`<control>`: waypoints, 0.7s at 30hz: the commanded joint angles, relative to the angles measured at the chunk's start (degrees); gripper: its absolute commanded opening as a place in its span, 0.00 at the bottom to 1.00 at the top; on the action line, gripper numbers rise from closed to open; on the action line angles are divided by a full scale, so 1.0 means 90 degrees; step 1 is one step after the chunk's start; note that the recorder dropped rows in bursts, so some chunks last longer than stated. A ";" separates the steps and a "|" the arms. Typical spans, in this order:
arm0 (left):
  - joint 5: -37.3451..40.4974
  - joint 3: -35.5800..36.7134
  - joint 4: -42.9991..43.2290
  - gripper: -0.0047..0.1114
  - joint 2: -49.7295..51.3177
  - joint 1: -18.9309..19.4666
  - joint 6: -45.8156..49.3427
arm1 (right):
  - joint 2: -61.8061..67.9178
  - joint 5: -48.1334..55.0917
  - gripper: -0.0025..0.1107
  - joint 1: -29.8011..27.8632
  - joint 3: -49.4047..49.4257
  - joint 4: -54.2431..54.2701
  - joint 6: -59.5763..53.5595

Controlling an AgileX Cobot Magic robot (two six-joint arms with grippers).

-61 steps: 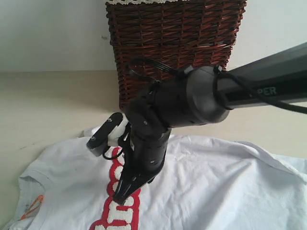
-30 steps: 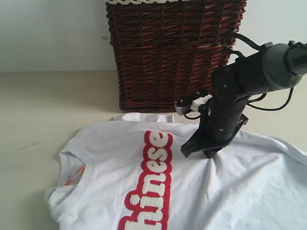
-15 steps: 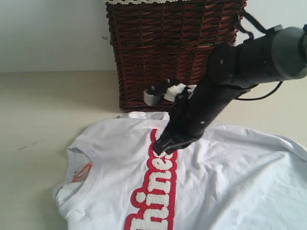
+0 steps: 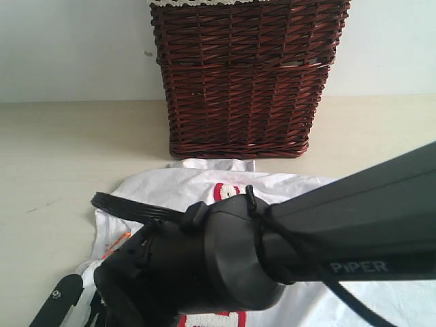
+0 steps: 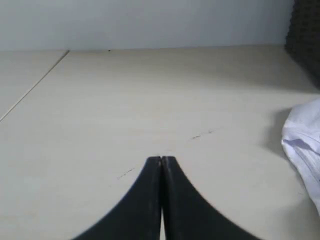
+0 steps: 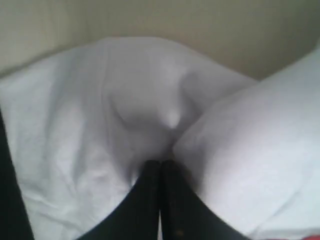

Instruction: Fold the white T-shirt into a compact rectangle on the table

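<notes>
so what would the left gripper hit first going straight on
Probably the bare table: the left gripper points low across it, with the white T-shirt off to one side. Depth is unclear.

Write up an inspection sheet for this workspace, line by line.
Surface: table, pale beige, a few dark marks.
Job's things: white T-shirt lying on the table, mostly hidden behind the right arm.
Clutter: wicker basket upright behind the shirt.
End effectors: left end effector shut, empty, over bare table; right end effector shut, apparently pinching bunched shirt fabric.
Cables: black cable looped along the right arm.
Surroundings: plain pale wall.
</notes>
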 commanded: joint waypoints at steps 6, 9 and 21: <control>-0.0054 -0.0008 -0.0013 0.04 -0.0032 -0.0042 0.0007 | -0.0026 0.1063 0.02 0.0020 -0.0020 -0.2346 0.2069; -0.0054 -0.0008 -0.0013 0.04 -0.0032 -0.0042 0.0007 | -0.0160 0.0391 0.02 0.0020 -0.0020 -0.1514 0.1419; -0.0054 -0.0008 -0.0013 0.04 -0.0032 -0.0042 0.0007 | -0.0036 -0.0510 0.02 0.0020 -0.0020 0.0655 -0.0298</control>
